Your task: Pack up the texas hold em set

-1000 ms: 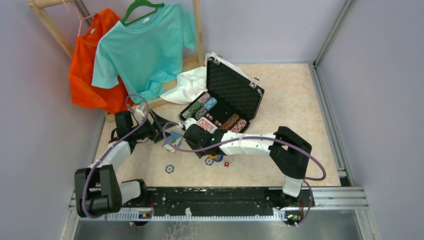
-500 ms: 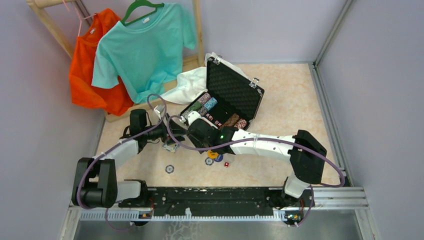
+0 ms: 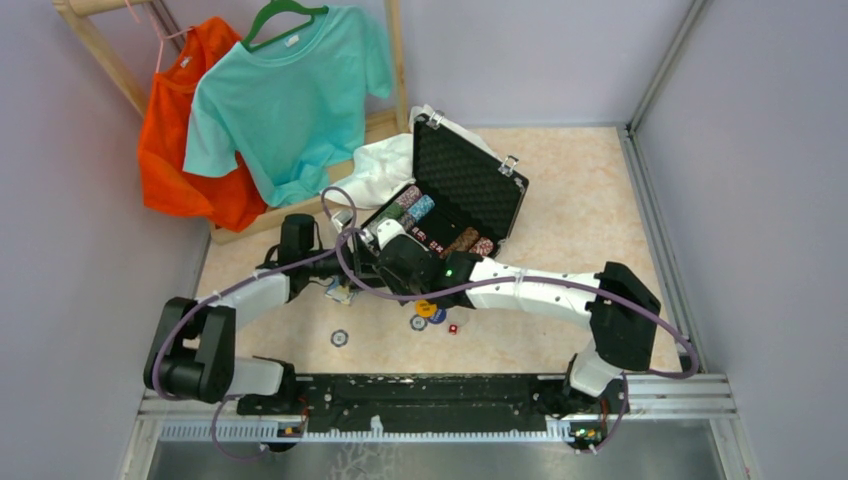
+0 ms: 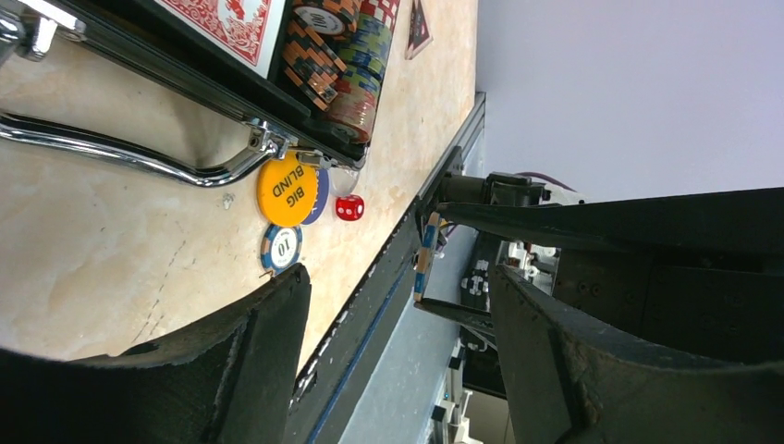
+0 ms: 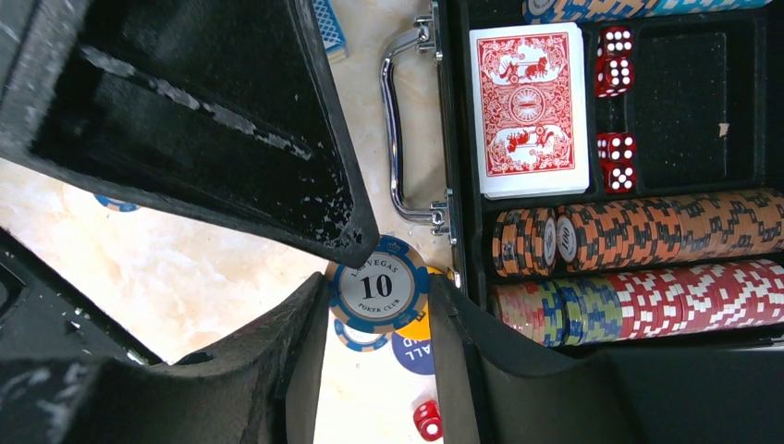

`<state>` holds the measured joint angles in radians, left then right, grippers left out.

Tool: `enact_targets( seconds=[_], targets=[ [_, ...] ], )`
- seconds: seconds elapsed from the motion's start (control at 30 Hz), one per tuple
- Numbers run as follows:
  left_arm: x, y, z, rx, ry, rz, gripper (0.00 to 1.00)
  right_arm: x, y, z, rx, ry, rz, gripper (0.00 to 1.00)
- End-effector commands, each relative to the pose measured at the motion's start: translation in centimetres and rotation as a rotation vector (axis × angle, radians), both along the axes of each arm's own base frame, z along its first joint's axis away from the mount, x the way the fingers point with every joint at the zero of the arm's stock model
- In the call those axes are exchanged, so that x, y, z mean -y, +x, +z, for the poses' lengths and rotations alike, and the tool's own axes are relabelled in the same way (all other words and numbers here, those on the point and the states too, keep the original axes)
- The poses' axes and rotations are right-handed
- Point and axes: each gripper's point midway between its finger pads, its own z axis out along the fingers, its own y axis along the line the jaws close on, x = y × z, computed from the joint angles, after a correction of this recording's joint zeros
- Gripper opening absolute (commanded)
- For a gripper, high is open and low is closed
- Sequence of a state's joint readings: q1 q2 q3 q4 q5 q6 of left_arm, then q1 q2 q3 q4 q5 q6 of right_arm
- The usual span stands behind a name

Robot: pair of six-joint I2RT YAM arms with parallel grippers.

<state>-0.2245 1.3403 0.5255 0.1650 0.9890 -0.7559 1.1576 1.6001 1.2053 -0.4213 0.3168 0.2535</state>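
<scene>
The chip [image 5: 379, 285] being pinched by the right gripper [image 5: 381, 305] is risking being knocked loose against the case [image 5: 684, 102], the left gripper [image 4: 399, 287] being held agape and empty.

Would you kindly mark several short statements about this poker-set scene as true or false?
1. The black case stands open. True.
2. The right gripper is empty. False: it grips a blue-and-white 10 chip.
3. The red card deck lies inside the case. True.
4. The Big Blind button is packed in the case. False: it lies on the table, outside the case.
5. All the red dice are in the case. False: one red die lies on the table.
</scene>
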Motion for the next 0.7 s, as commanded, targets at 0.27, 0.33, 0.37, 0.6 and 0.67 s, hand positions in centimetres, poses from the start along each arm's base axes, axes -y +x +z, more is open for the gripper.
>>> enact_targets(
  seconds=[0.27,0.33,0.37,0.6,0.67],
  targets=[
    [2.0,-0.2,1.3,0.04,-0.061,-0.077,0.71,-0.6,-0.1,3.2,0.037,0.084,0.021,0.42],
    [2.3,-0.4,1.3,0.041,-0.064,-0.091,0.69,-0.6,-0.1,3.1,0.036,0.085,0.023,0.41],
    [2.4,-0.4,1.4,0.043,-0.066,-0.097,0.68,-0.7,-0.2,3.1,0.035,0.085,0.024,0.41],
    [2.9,-0.7,1.5,0.035,-0.082,-0.116,0.59,-0.8,-0.2,3.0,0.033,0.089,0.027,0.42],
    [3.0,-0.7,1.6,0.037,-0.084,-0.117,0.55,-0.8,-0.2,3.0,0.034,0.086,0.025,0.42]
  ],
)
